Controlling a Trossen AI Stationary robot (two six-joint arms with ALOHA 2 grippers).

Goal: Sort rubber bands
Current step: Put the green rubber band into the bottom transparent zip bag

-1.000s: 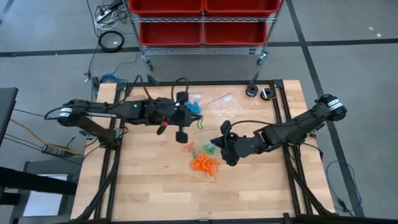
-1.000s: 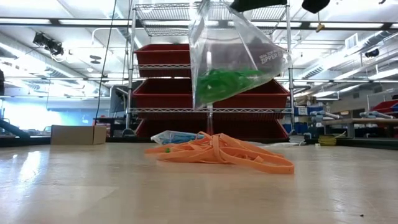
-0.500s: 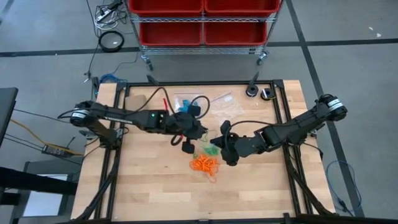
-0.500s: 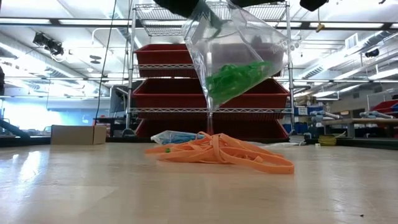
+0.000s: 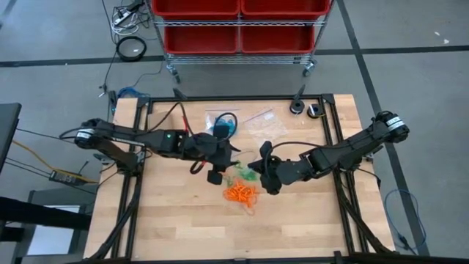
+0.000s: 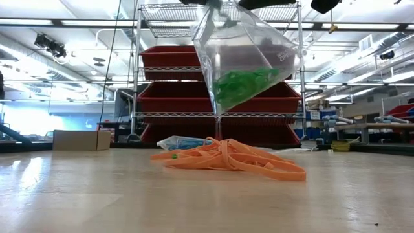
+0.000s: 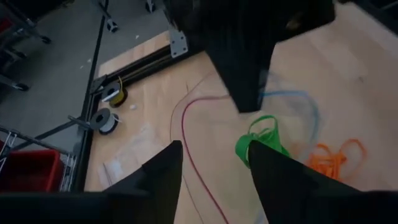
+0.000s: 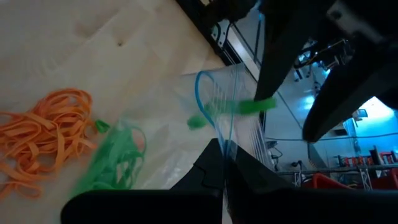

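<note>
My right gripper [image 8: 225, 163] is shut on a clear zip bag [image 6: 246, 58] that holds green rubber bands [image 6: 247, 83] and hangs above the table. My left gripper [image 7: 214, 149] stands open just over the bag's blue-rimmed mouth [image 8: 205, 93], left of the right gripper [image 5: 262, 167] in the high view. One green band [image 7: 261, 138] sits beside one left fingertip. A pile of orange rubber bands [image 5: 242, 193] lies on the table under the bag. My left gripper has the green band [image 8: 255, 106] right by one fingertip; I cannot tell whether the two touch. My right gripper pinches the bag's top edge [image 8: 225, 146] at the mouth between its two fingers. The bag hangs tilted below them, its bottom corner [image 6: 220, 115] clear of the orange pile.
A flat bag with blue bands [image 5: 223, 125] and another clear bag [image 5: 258, 117] lie near the table's far edge. A tan cardboard box [image 6: 81, 139] stands on the table at its far left corner, and a rack of red bins [image 6: 187, 97] stands beyond the table. Bare wood lies along the near edge.
My left gripper has gone from beside the blue-band bag toward the near edge and down, up to the mouth of the held bag. The bag has swayed, and the green bands in it have shifted a little. My right gripper has kept still.
</note>
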